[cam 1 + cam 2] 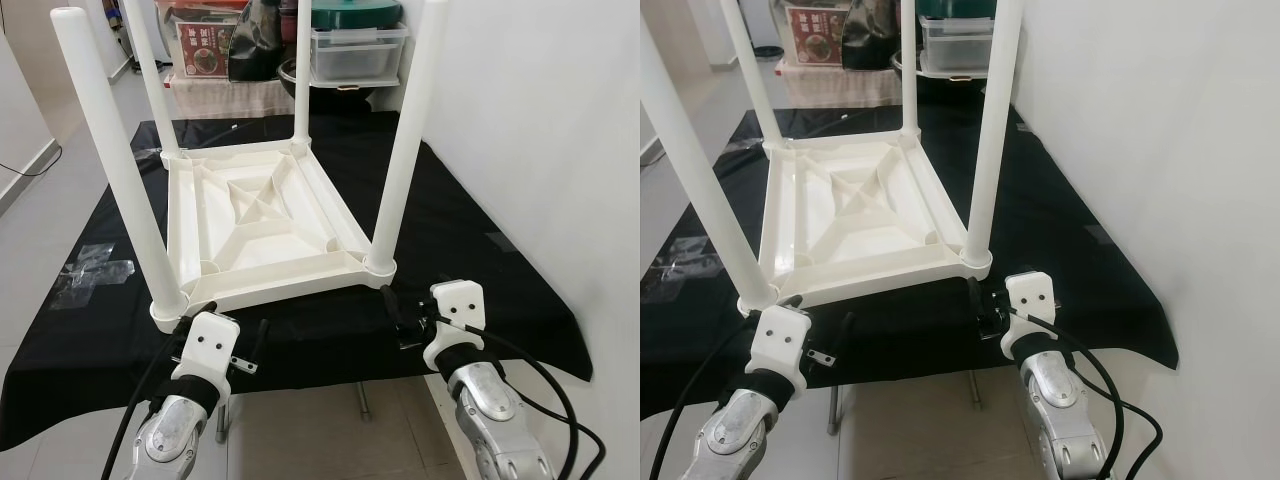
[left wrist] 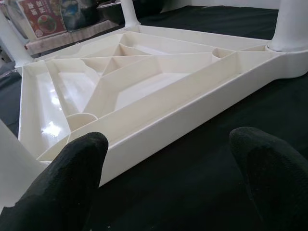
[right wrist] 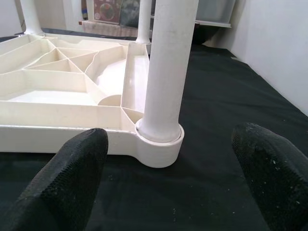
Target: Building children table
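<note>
A white plastic children's table lies upside down on a black cloth, its ribbed underside facing up. Its white legs stand upright at the corners, including the front-left leg and the front-right leg. My left gripper is open at the near edge, just in front of the front-left corner; its fingers are in front of the rim. My right gripper is open in front of the front-right leg, not touching it.
A white wall runs close along the right side. Storage boxes and a red-labelled box stand behind the cloth. Clear tape lies on the cloth at the left. The cloth's front edge is near my wrists.
</note>
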`<state>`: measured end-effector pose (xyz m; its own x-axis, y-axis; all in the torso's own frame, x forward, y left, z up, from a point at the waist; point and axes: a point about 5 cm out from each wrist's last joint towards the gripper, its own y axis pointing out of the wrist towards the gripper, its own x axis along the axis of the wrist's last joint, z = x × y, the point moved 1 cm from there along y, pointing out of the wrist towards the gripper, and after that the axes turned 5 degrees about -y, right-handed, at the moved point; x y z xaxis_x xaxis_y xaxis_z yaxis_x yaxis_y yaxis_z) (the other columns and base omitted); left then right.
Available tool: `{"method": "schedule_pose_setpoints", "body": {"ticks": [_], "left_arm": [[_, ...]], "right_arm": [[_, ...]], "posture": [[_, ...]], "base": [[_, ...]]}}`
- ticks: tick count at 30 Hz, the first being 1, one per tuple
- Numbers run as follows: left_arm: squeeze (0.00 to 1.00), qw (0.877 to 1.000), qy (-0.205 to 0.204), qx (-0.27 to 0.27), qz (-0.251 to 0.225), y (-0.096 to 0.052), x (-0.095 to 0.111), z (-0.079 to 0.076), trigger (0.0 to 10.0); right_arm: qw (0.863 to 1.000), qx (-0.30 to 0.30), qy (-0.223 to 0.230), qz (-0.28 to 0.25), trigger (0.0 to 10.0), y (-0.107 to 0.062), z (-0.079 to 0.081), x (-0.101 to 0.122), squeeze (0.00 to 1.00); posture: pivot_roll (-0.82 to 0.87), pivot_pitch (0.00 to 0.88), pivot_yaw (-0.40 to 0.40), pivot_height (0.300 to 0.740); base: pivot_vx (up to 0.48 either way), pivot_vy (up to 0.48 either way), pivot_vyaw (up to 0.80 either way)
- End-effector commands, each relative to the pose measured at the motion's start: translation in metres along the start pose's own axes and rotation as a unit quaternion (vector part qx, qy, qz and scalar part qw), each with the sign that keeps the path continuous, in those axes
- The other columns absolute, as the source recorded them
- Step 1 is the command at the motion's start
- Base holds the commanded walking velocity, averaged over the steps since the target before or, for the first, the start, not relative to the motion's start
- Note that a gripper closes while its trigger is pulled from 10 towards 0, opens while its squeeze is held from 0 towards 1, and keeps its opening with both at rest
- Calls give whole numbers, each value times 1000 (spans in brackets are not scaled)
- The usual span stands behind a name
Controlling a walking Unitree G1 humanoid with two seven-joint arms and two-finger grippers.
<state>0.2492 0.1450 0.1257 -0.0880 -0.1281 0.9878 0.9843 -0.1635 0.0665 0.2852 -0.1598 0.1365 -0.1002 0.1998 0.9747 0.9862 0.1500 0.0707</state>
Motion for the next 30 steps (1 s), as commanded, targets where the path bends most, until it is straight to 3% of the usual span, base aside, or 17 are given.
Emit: {"method": "schedule_pose_setpoints", "body": {"ticks": [1,20,30], "left_arm": [[0,1000,7,1,7,-1,-3,2,10000],[0,1000,12,2,7,0,-3,2,10000],[0,1000,11,2,5,1,-3,2,10000]], "right_arm": [[999,27,8,28,10000,-1,4,-6,0],[999,29,7,30,10000,0,4,-6,0],[999,34,5,32,10000,0,4,-5,0]], "posture": [[-41,48,-41,740],[-44,50,-41,740],[-44,53,-40,740]], "base": [[0,480,0],[0,480,0],[0,0,0]]}}
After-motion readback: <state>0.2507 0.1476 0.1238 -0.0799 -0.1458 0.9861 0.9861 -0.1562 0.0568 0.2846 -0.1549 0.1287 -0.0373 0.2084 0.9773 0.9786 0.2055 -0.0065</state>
